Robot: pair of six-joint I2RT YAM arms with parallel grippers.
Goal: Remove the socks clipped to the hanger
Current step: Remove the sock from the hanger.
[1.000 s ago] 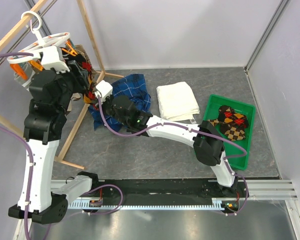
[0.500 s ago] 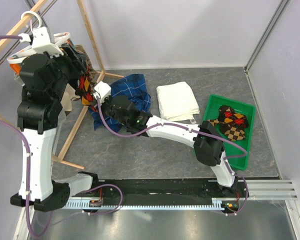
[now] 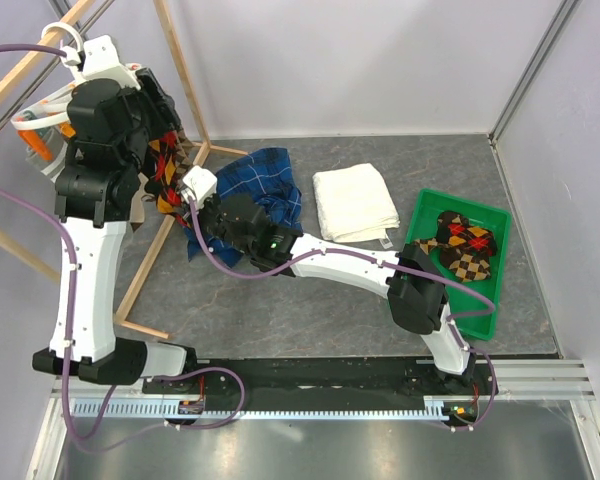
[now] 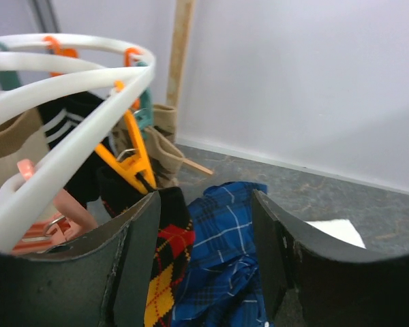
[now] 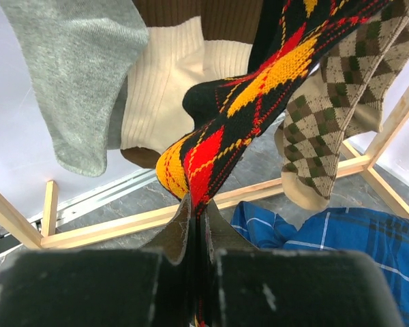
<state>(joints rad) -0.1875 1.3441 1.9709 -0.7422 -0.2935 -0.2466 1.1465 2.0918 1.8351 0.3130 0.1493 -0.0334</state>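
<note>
Sock (image 5: 215,136) hangs pinched between the right jaws.

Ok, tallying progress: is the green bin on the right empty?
No, the top view shows brown argyle socks lying inside the green bin.

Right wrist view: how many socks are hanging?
4: grey sock leftmost, cream sock, bright diamond sock pinched by right hand, checked tan sock. More may hide behind.
</note>
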